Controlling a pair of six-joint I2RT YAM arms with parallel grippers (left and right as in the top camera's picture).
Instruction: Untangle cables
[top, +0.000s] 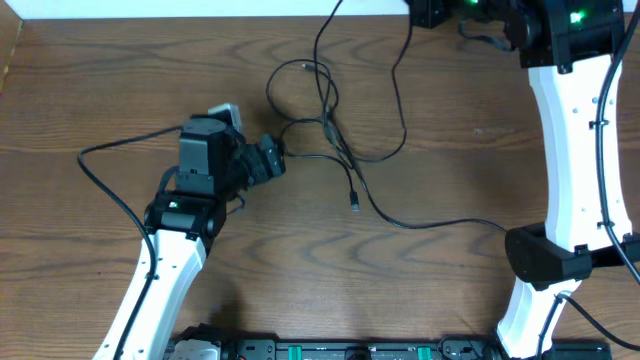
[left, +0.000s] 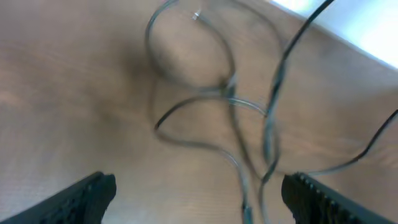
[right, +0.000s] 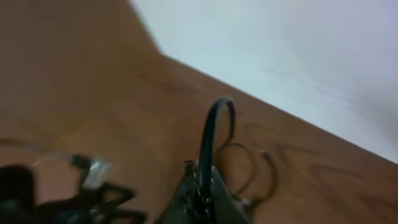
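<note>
I find no legible text, label, brand, number or sign in any of my views; both wrist views are too blurred to read.

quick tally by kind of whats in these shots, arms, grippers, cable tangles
robot arms: 2 (left, right)
grippers: 2 (left, right)
black cable tangle: 1, with separate cords too intertwined to count
total: 5

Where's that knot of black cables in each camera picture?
Overhead: cables loop mid-table, right of the left gripper.
Left wrist: upper middle, beyond the open fingers.
Right wrist: one strand rises from the right gripper; loops behind.
Shared landmark: the table's far edge, white beyond.
</note>
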